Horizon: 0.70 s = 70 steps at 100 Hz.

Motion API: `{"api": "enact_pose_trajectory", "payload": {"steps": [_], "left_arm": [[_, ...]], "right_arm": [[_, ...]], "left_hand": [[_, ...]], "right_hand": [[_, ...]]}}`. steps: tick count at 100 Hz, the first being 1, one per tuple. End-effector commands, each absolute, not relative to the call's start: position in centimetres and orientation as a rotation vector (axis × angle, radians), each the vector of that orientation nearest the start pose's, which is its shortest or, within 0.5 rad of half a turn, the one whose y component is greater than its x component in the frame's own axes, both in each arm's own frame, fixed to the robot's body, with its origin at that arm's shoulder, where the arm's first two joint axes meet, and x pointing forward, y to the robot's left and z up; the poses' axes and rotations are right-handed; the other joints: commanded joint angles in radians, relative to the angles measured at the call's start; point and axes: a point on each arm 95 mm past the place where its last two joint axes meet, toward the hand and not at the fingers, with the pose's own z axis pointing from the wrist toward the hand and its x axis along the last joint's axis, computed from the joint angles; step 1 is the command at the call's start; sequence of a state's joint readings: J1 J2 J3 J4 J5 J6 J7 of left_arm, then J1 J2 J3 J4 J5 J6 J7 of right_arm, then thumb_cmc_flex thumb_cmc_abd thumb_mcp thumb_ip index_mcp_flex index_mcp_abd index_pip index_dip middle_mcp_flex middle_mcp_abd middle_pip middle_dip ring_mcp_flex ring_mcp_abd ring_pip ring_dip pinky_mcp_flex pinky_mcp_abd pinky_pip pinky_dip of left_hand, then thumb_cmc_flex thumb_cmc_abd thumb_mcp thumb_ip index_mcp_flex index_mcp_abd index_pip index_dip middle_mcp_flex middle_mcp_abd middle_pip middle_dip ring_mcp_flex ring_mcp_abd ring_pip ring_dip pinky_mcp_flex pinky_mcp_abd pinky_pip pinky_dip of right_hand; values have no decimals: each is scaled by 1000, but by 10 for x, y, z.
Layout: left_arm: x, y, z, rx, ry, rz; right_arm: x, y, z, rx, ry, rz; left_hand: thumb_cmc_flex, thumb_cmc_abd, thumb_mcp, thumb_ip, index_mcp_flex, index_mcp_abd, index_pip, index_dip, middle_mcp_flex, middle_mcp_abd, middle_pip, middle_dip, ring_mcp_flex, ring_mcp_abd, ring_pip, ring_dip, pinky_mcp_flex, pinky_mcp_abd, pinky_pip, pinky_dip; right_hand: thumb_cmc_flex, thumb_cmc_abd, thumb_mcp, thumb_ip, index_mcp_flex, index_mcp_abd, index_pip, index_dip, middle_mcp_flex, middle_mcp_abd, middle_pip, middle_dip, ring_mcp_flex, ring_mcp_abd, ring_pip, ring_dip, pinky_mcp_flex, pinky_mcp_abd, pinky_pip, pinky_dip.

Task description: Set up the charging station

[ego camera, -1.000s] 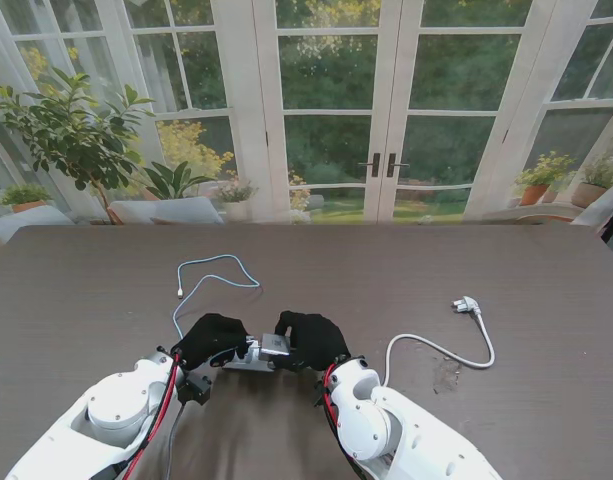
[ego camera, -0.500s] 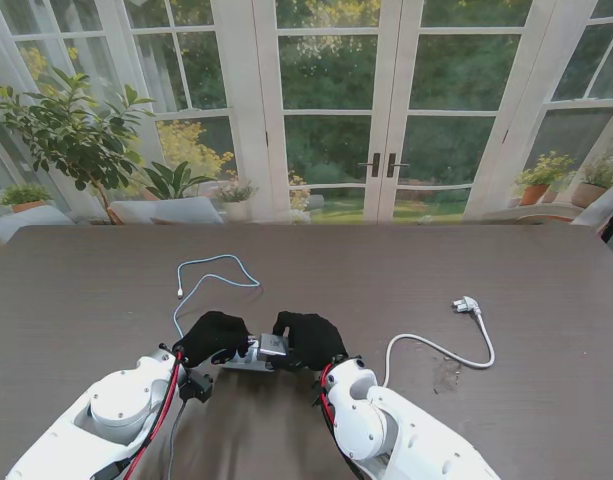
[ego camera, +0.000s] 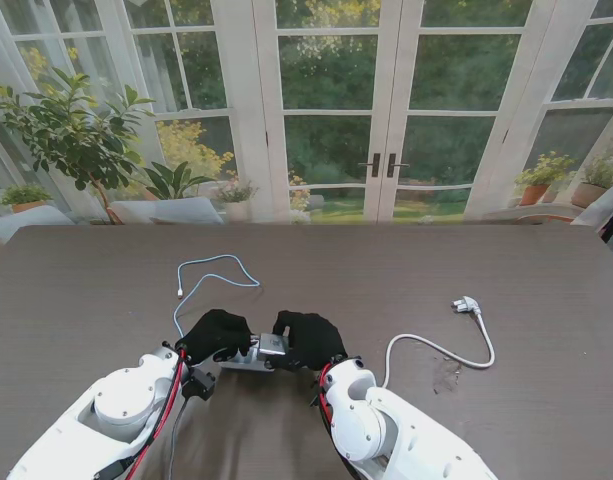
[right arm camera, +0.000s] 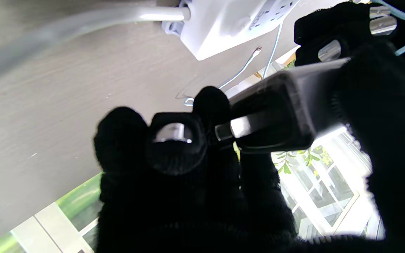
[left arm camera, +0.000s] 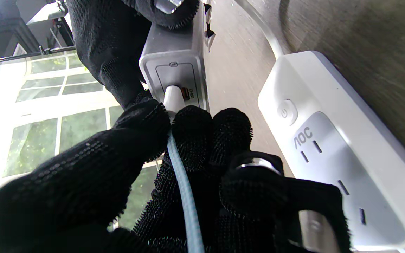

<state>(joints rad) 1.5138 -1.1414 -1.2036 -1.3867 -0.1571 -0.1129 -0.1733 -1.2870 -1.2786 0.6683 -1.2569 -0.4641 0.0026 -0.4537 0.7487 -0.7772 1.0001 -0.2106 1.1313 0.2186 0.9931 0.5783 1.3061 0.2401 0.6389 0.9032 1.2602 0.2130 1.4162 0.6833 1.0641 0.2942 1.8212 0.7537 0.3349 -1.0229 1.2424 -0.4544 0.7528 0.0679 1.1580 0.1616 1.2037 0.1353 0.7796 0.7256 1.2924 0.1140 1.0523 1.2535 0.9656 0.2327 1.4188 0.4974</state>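
Note:
Both black-gloved hands meet at the table's near middle. My right hand (ego camera: 308,340) is shut on a grey charger block (ego camera: 273,346), whose metal prongs (right arm camera: 244,126) show in the right wrist view. My left hand (ego camera: 218,335) pinches the white connector (left arm camera: 172,100) of a light blue cable (ego camera: 216,272), and the connector sits in a port on the charger's end face (left arm camera: 174,75). A white AOC power strip (left arm camera: 329,147) lies on the table right under the hands, mostly hidden by them in the stand view.
The blue cable loops away from me and ends in a free tip (ego camera: 179,294). To the right, the strip's white cord (ego camera: 441,350) curves to a plug (ego camera: 467,304) lying on the dark wooden table (ego camera: 86,280). Glass doors stand behind the far edge.
My left hand has edged slightly toward the right hand and the charger. The right hand has stayed in place, still holding the block.

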Motion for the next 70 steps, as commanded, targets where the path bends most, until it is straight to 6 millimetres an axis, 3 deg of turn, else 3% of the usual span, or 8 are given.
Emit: {"api": "enact_pose_trajectory", "payload": {"steps": [1, 19, 31, 37, 44, 52, 56, 70], "left_arm": [[402, -10, -384, -2422, 908, -2076], [401, -11, -383, -2474, 862, -2072], [400, -7, -380, -2503, 828, -2062], [398, -4, -378, -2535, 822, -2056], [397, -1, -376, -2557, 816, -2044], [396, 3, -375, -2566, 838, -2031], [395, 5, -374, -2575, 858, -2022], [393, 14, -373, -2583, 916, -1983]], "right_arm": [[392, 182, -363, -1827, -1518, -2483], [391, 182, -363, -1824, -1525, -2484], [392, 180, -362, -1827, -1531, -2484], [392, 179, -362, -1828, -1534, -2484], [393, 178, -361, -1829, -1535, -2489], [394, 178, -359, -1833, -1531, -2497], [395, 177, -358, -1836, -1529, -2500], [398, 173, -355, -1847, -1527, -2512]], "left_hand": [[72, -69, 54, -31, 46, 62, -15, -37, 73, 93, 47, -11, 13, -60, 30, -9, 18, -130, 171, 20], [61, -32, 48, -26, 23, 68, -31, -46, 66, 96, 35, -20, 13, -43, 19, -16, 17, -106, 160, 18], [75, 20, -20, -7, -7, 66, -67, -49, 58, 93, -12, 6, 11, 26, -16, -31, 11, -10, 123, 3], [80, 59, -74, 3, -22, 63, -95, -53, 51, 96, -33, 31, 9, 83, -34, -31, 7, 58, 102, 2], [1, 83, -96, 2, -16, 64, -176, -28, 56, 100, -47, 44, 7, 135, -63, -29, 2, 136, 69, 2], [-126, 123, -121, 19, -2, 39, -301, 39, 49, 78, -56, 46, 6, 140, -76, -29, 0, 170, 54, -11], [-191, 139, -118, 62, 5, 33, -345, 65, 41, 62, -60, 47, 6, 146, -104, -38, -4, 213, 18, -33], [-237, 151, -180, 61, -9, 11, -369, 89, 23, 38, -68, 50, 5, 138, -158, -49, -12, 256, -35, -92]], "right_hand": [[158, 107, 212, 76, 192, -251, 155, 100, 64, -74, 10, 26, 22, -70, 28, -590, 34, -90, 8, 10], [156, 108, 213, 75, 192, -251, 154, 101, 65, -74, 7, 28, 21, -66, 26, -590, 34, -90, 5, 11], [159, 108, 214, 75, 190, -248, 153, 103, 66, -74, 6, 30, 22, -63, 27, -590, 31, -82, 3, 13], [159, 110, 215, 76, 190, -246, 153, 104, 64, -73, 5, 31, 21, -63, 26, -589, 32, -82, 2, 13], [159, 112, 215, 76, 189, -245, 153, 106, 63, -72, 5, 33, 22, -63, 27, -589, 32, -82, 2, 14], [159, 114, 215, 76, 186, -245, 154, 108, 63, -72, 5, 33, 21, -63, 26, -589, 32, -82, 2, 14], [159, 115, 215, 76, 185, -245, 155, 110, 63, -72, 5, 34, 21, -63, 26, -589, 32, -82, 2, 15], [160, 114, 215, 76, 184, -247, 155, 112, 62, -70, 6, 37, 21, -62, 26, -589, 31, -81, 1, 16]]}}
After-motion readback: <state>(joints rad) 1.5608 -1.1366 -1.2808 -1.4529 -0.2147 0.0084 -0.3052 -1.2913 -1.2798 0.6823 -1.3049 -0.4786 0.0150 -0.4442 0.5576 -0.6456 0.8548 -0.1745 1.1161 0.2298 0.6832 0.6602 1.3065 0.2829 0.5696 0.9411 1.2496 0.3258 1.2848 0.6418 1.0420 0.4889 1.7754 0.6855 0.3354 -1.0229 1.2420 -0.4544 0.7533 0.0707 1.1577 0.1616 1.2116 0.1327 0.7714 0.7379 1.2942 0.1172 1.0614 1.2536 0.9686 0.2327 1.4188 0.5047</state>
